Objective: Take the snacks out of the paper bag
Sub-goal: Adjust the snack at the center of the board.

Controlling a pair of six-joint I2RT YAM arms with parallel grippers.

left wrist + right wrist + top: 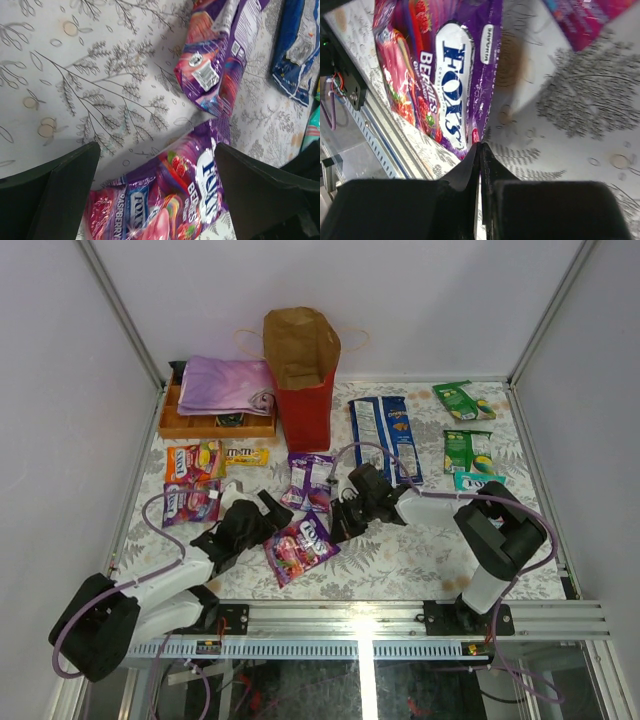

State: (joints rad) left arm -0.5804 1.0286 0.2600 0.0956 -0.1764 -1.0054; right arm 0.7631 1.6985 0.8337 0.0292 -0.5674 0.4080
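Two hands: left hand [156,165] open astride packet [300,545]; right hand [480,147] closed, tips at its edge
Bag [300,350]: upright, upper centre; inside unseen
Risk: hands crowd one packet, lower centre; may collide or drag it off surface [400,550]

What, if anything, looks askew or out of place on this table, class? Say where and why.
The glossy purple Fox's Berries candy packet lies diagonally at the front, whereas the long blue chip bag lies nearly straight. Nothing looks spilled or torn.
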